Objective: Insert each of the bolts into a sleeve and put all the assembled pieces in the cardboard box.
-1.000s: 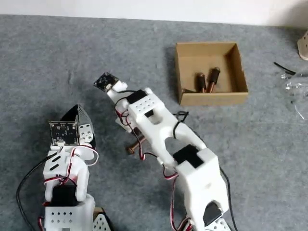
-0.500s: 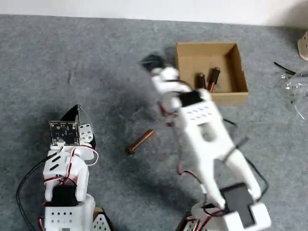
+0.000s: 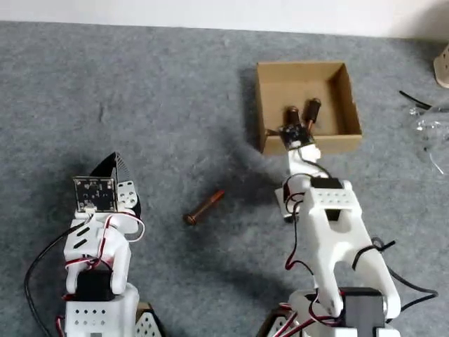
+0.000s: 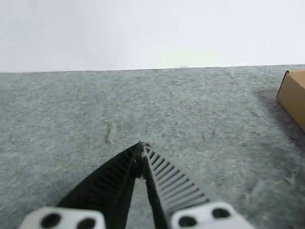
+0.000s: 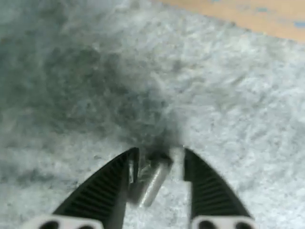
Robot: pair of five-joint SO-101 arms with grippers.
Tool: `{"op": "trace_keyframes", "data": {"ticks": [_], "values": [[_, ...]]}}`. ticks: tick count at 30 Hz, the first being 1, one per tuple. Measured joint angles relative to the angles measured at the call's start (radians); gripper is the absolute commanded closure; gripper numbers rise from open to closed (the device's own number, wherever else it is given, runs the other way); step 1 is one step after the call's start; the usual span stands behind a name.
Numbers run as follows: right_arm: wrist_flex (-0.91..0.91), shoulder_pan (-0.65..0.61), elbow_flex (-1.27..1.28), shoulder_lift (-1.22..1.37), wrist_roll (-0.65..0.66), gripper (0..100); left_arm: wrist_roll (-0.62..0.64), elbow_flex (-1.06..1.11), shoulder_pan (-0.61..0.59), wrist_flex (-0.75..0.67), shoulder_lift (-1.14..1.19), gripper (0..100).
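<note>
We see a grey felt-like cover [image 3: 126, 84] over the whole table. Along the 12 o'clock edge runs a white strip [image 3: 210, 10], prob. a wall. At approx. 3 o'clock, right at the edge, lie clear plastic bits [image 3: 429, 125] w/ a thin black wire [image 3: 414, 100] touching them. Toward 2 o'clock sits a pale beige obj. [image 3: 443, 64], cut off by the edge; we can't tell what it is.
</note>
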Motion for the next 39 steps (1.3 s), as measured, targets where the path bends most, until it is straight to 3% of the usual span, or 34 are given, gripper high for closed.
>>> {"op": "trace_keyframes", "data": {"ticks": [20, 22, 26, 33, 39], "values": [[0.002, -0.003, 0.068, 0.000, -0.014, 81.9, 0.000, 0.000, 0.000, 0.000, 0.000, 99], [0.002, -0.003, 0.068, 0.000, -0.014, 84.6, 0.000, 0.000, 0.000, 0.000, 0.000, 99], [0.002, -0.003, 0.068, 0.000, -0.014, 99.1, 0.000, 0.000, 0.000, 0.000, 0.000, 99], [-0.025, 0.012, 0.069, -0.018, -0.012, 99.5, 0.000, 0.000, 0.000, 0.000, 0.000, 99], [-0.084, 0.101, 0.209, -0.273, -0.060, 99.5, 0.000, 0.000, 0.000, 0.000, 0.000, 99]]}}
